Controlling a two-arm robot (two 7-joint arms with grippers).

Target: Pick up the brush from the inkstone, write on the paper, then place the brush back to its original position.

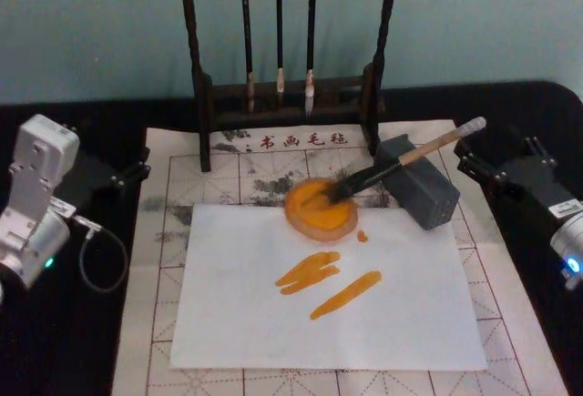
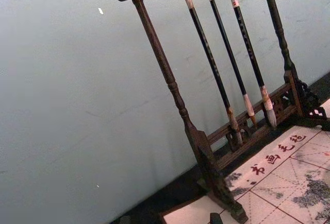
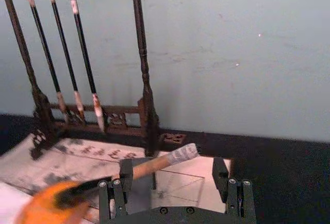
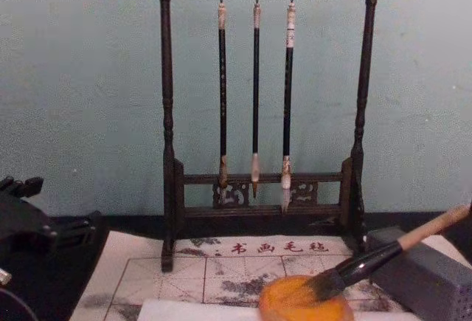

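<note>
Your brush (image 1: 405, 159) rests with its bristles in the inkstone (image 1: 314, 218) and its handle propped on the grey block (image 1: 428, 198), ready for grasping. The right gripper (image 3: 174, 185) stands wide and empty near the handle end. The left gripper (image 1: 118, 177) sits parked.

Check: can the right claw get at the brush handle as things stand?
Probably yes. The brush leans on the grey block with its handle end raised toward the open right claw, and nothing lies between them.

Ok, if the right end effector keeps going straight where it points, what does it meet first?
Probably the brush: its wrapped handle end lies just ahead of the right end effector, between its open fingers. Depth is unclear, so it might pass above.
</note>
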